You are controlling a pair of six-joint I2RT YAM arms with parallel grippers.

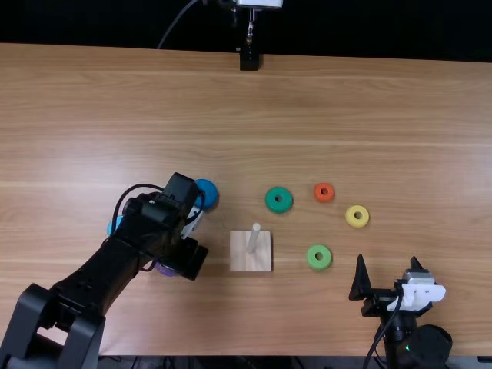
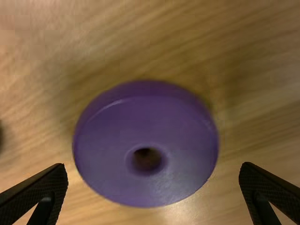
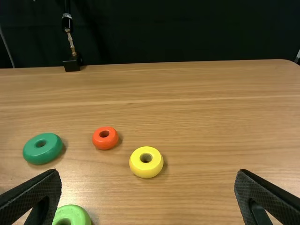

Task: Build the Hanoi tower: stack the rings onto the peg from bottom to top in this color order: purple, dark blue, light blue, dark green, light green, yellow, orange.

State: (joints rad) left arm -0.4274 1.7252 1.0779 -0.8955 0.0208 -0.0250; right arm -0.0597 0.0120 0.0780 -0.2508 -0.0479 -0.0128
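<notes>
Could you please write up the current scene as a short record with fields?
Peg: bare wooden peg on a square base
Left gripper: open, over the purple ring
Right gripper: open, empty
Rings right of peg: dark green ring, light green ring, orange ring, yellow ring, all separate
Partly behind left arm: dark blue ring, light blue ring
Stacking: not begun

Smooth, grained wood is seen in the table (image 1: 384, 115) and the square base (image 1: 241, 261). A smooth, glossy finish is shown by the purple ring (image 2: 145, 117). The backdrop (image 3: 187, 33) appears draped in matt cloth.
</notes>
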